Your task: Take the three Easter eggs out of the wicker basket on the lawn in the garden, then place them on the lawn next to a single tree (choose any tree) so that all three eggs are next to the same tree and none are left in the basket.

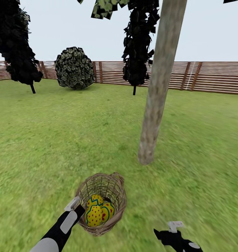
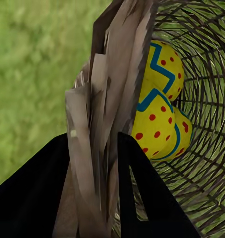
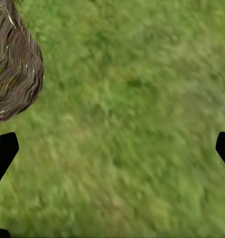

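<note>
The wicker basket hangs tipped above the lawn, its mouth turned toward me, just short of the pale mottled tree. Three Easter eggs are inside it: one in front, one behind and one to the right. In the left wrist view the eggs sit behind the rim. My left gripper is shut on the basket's rim, one finger outside the wall and one inside. My right gripper hangs open over bare grass to the basket's right, its fingertips spread wide.
A brown slat fence bounds the garden at the back. A round grey-green bush and two thin dark-leaved trees stand far off. Grass surrounds the pale trunk's base.
</note>
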